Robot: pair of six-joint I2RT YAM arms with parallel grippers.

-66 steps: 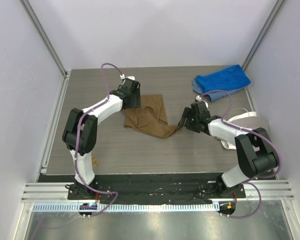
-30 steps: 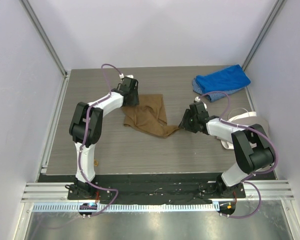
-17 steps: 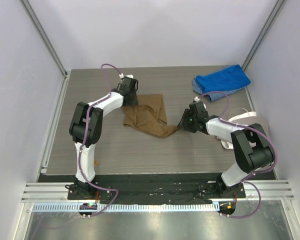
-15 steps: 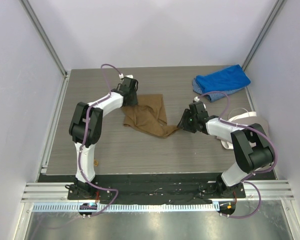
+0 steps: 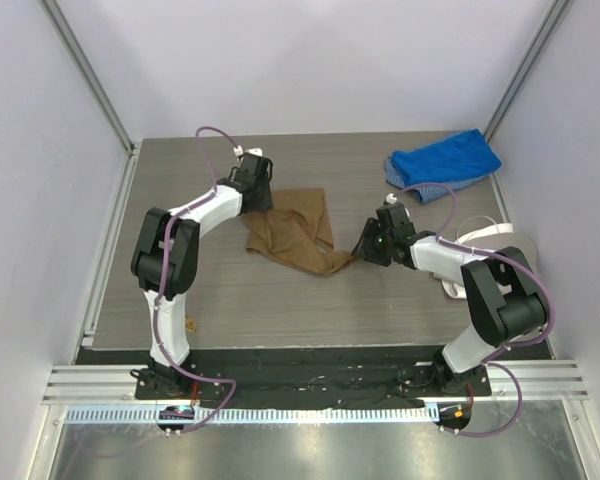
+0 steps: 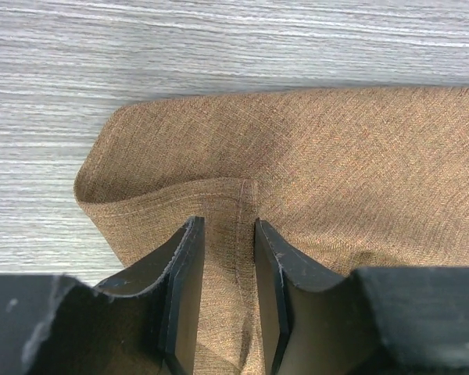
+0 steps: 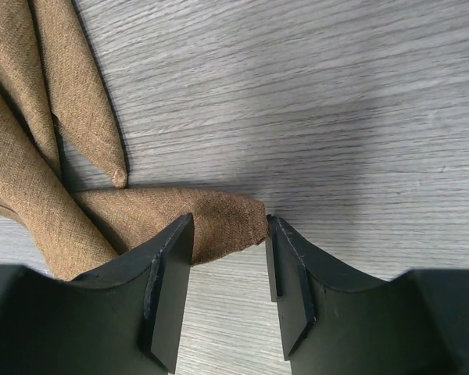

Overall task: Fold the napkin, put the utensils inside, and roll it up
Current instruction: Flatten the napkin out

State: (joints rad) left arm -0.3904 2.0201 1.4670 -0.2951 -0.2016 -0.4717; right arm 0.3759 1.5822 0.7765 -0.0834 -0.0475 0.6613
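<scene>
The tan-brown napkin lies rumpled on the wooden table, partly folded over itself. My left gripper is at the cloth's far left edge. In the left wrist view its fingers are closing around a raised hemmed fold of the napkin. My right gripper is at the cloth's near right tip. In the right wrist view it stands open with that napkin corner lying on the table between its fingers. Of the utensils, only a small gold bit of the spoon shows beside the left arm.
A blue cloth lies bunched at the back right corner. A beige-and-white cap-like item sits by the right edge, behind the right arm. Metal frame posts and walls bound the table on both sides.
The left jaws have narrowed onto the napkin's fold and the left arm's elbow has swung slightly left. The right gripper has stayed at the napkin's corner.
</scene>
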